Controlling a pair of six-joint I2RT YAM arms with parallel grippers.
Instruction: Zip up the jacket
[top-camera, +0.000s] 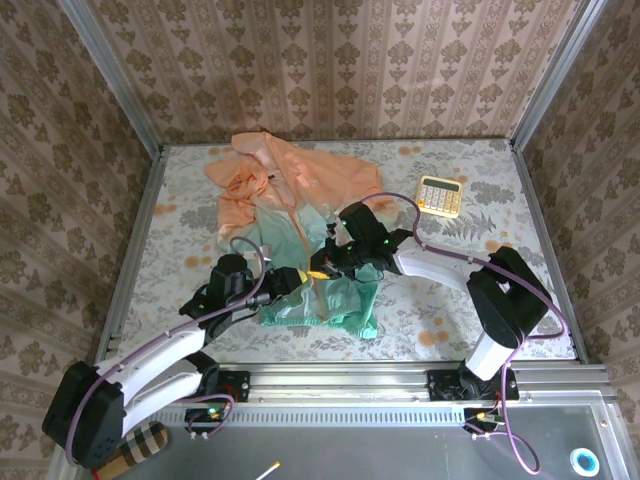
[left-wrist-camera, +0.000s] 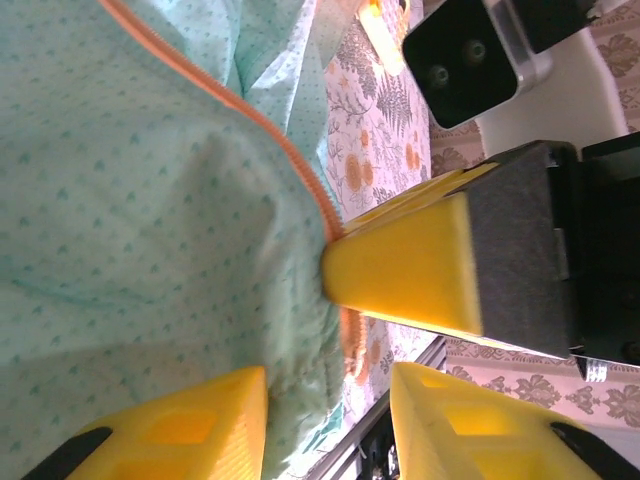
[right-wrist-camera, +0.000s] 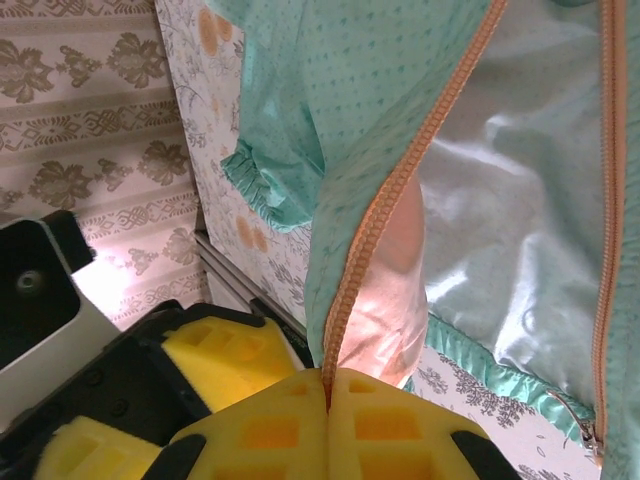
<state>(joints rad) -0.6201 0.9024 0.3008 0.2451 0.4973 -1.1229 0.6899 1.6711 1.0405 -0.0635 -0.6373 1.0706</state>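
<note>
Two zipper edges are judged to be under alignment at the hem of the jacket (top-camera: 300, 190): the right gripper (right-wrist-camera: 328, 385) is clamped fully on one orange zipper tape (right-wrist-camera: 400, 180), the left gripper (left-wrist-camera: 325, 405) is partly open with hem fabric between its jaws, and closure there is judged necessary next.

jacket (top-camera: 300, 180) peach-to-mint (tiny dots), floral tbl (top-camera: 450, 295)

Beige damask-patterned wallpaper walls (top-camera: 330, 60) filled the upper frame. Silver aluminium corner posts (top-camera: 112, 75) stood upper left and upper right. Pale floral-printed tabletop (top-camera: 170, 250) lay centre, evenly lit.
</note>
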